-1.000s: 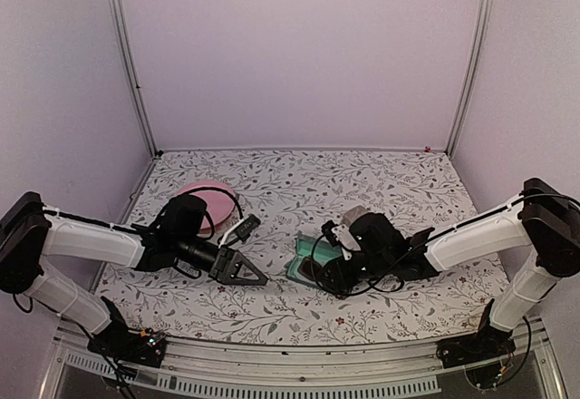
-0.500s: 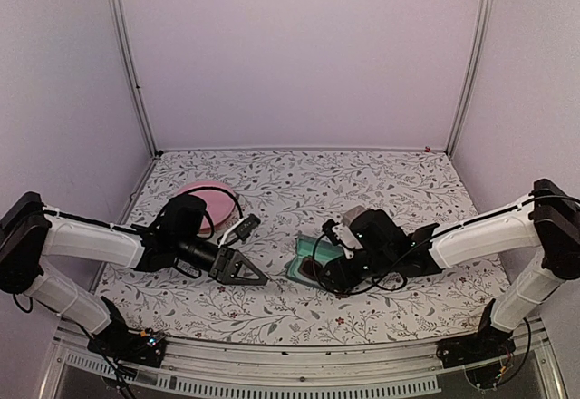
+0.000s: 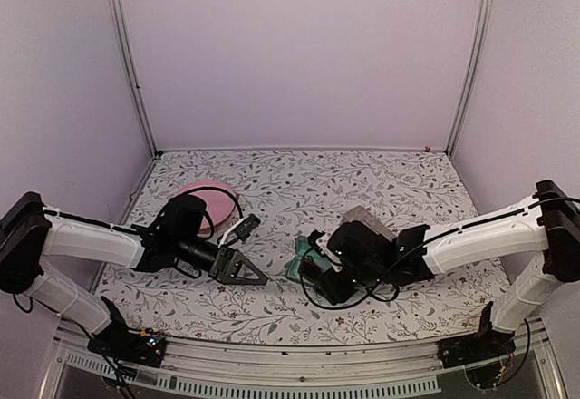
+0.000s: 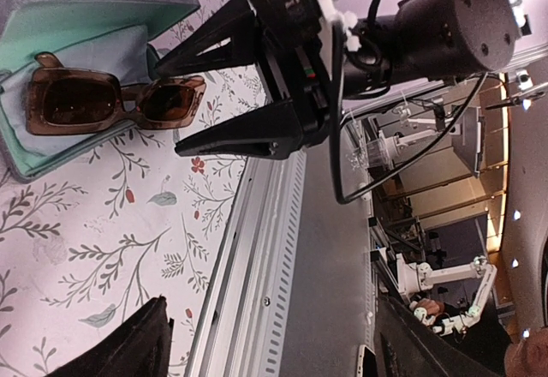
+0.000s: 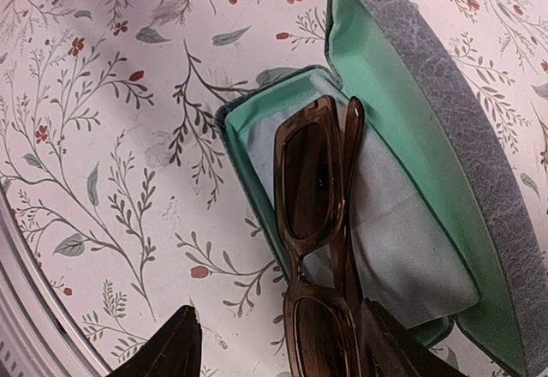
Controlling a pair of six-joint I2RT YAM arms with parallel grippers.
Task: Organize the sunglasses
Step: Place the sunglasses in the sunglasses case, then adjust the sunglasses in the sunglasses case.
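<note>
The brown-lensed sunglasses (image 5: 312, 214) lie folded on a pale blue cloth (image 5: 402, 248) inside an open blue-grey case (image 5: 445, 111) with a teal lining. Their near end sticks out over the case's front edge. My right gripper (image 5: 276, 308) is open, one finger on each side of that near end; I cannot tell whether the right finger touches the frame. The case (image 3: 297, 261) sits at mid-table in the top view, with my right gripper (image 3: 314, 277) over it. My left gripper (image 3: 243, 269) is open and empty to its left. The pink-framed pair is out of view.
A grey-brown case (image 3: 367, 216) lies behind my right wrist. A pink round thing (image 3: 207, 201) sits at the back left, partly behind my left arm. The table's metal front rail (image 4: 265, 223) runs close under my left gripper.
My right arm has turned and shifted a little toward the front over the case, uncovering more of the grey-brown case behind it. My left arm has not moved.
</note>
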